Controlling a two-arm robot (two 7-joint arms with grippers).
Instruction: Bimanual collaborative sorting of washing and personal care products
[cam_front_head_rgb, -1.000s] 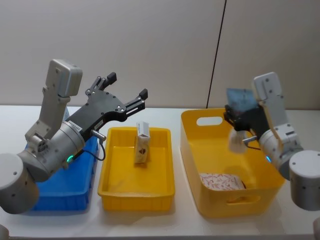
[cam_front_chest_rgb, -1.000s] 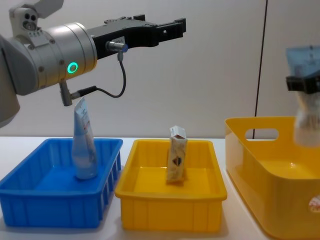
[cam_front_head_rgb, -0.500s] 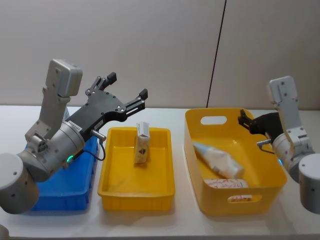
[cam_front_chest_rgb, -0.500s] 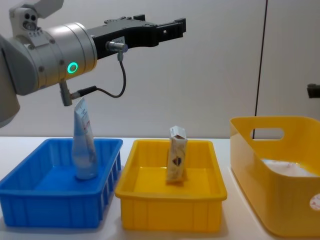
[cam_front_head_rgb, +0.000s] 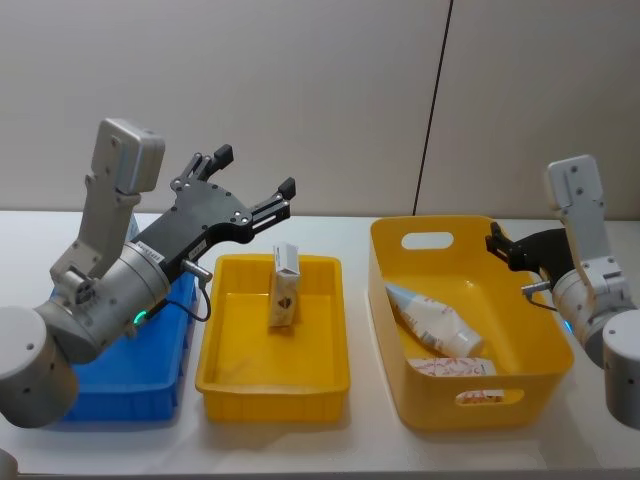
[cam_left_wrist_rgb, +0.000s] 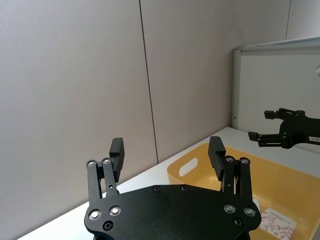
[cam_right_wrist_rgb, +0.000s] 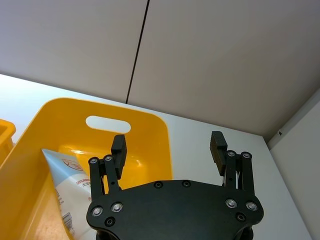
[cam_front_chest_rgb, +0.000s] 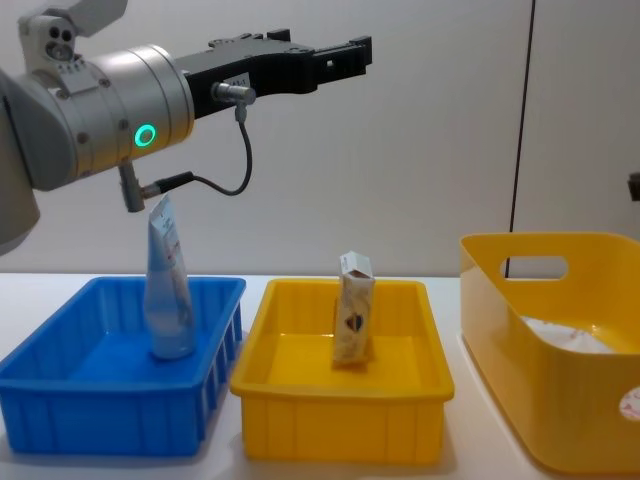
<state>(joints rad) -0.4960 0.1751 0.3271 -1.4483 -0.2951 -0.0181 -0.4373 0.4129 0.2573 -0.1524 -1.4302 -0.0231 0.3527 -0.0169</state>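
Both end effectors are released and carry nothing. Your right end effector (cam_front_head_rgb: 502, 245) hangs with its fingers spread above the far right rim of the deep yellow bin (cam_front_head_rgb: 393, 330). Just below and to its left inside that bin lies a pale squeeze tube (cam_front_head_rgb: 430, 318), on its side, and nearer you under it a flat printed pack (cam_front_head_rgb: 452, 367) rests on the bin floor. Your left end effector (cam_front_head_rgb: 258, 178) sits high and apart from everything, fingers wide, up behind the far left corner of the shallow yellow tray (cam_front_head_rgb: 217, 375). Below and to its right a small white carton (cam_front_head_rgb: 284, 287) stands upright in that tray. Below its wrist, in the blue bin (cam_front_chest_rgb: 60, 418), a translucent tube (cam_front_chest_rgb: 168, 285) stands upright.

The step just done looks like putting the squeeze tube into the deep bin with the right arm. If the tube ever has to come out again:

- Bring the right end effector straight down over the tube, clear of the bin wall.
- Turn the wrist so the fingers cross the tube's narrow width, not its length.
- Grip near the middle of the body; the soft tube will likely sag or slip if you pinch the tapered end.
- Lift above the rim before moving sideways.
- Keep the left arm high until the handover point is settled.
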